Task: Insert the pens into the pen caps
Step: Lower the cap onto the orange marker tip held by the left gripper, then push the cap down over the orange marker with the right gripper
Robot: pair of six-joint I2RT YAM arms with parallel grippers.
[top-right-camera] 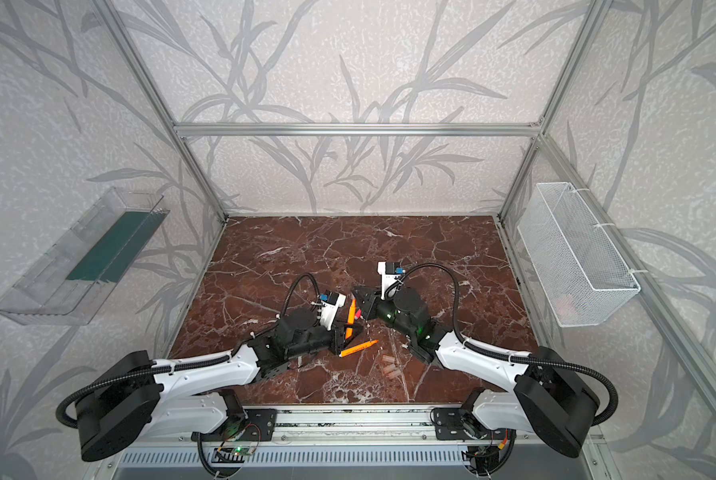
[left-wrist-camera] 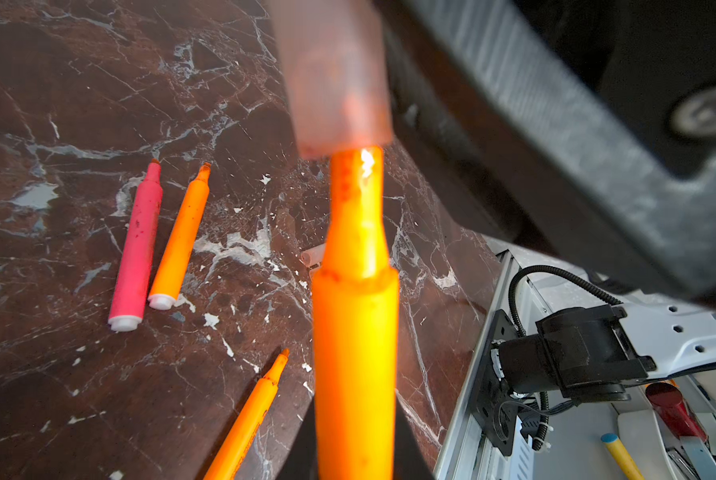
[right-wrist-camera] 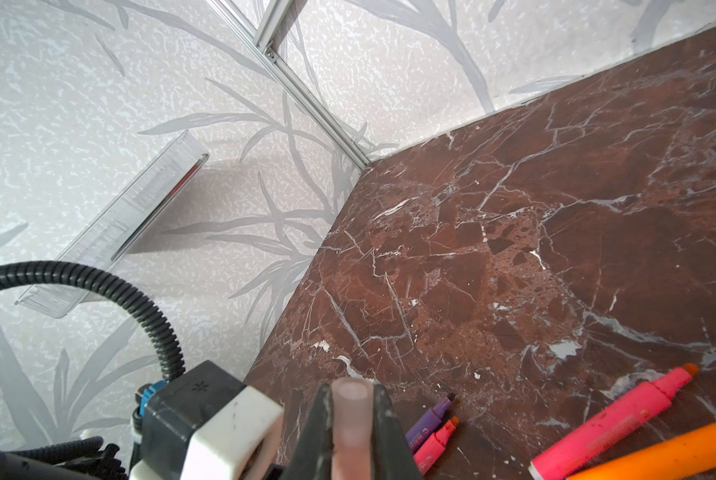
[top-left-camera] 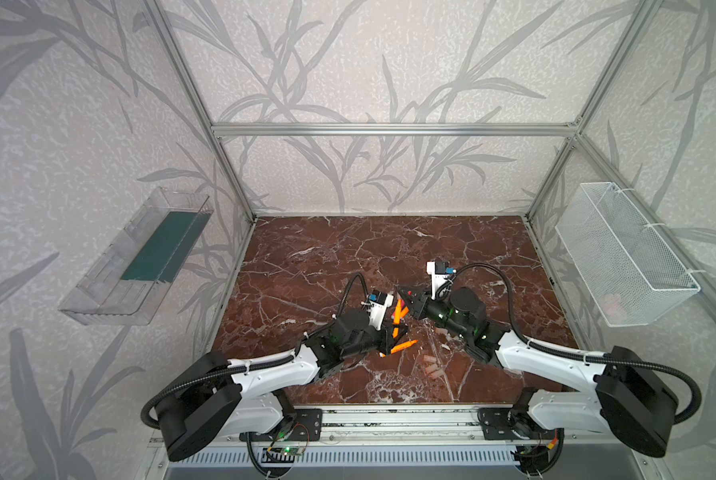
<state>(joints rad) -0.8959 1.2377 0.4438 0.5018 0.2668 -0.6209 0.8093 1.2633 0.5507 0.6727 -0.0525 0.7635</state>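
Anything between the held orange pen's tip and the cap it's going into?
Nothing visible. The orange pen in the left hand has its tip right at the mouth of the cap, which the right hand holds.

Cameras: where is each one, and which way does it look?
Top views: high above the front, looking down at the marble table; both arms show.
Left wrist: on the left arm, looking along its orange pen to the cap; right arm's base shows.
Right wrist: on the right arm, looking toward a far corner; its end effector pinches the cap.
Shared: both wrist views show that cap.
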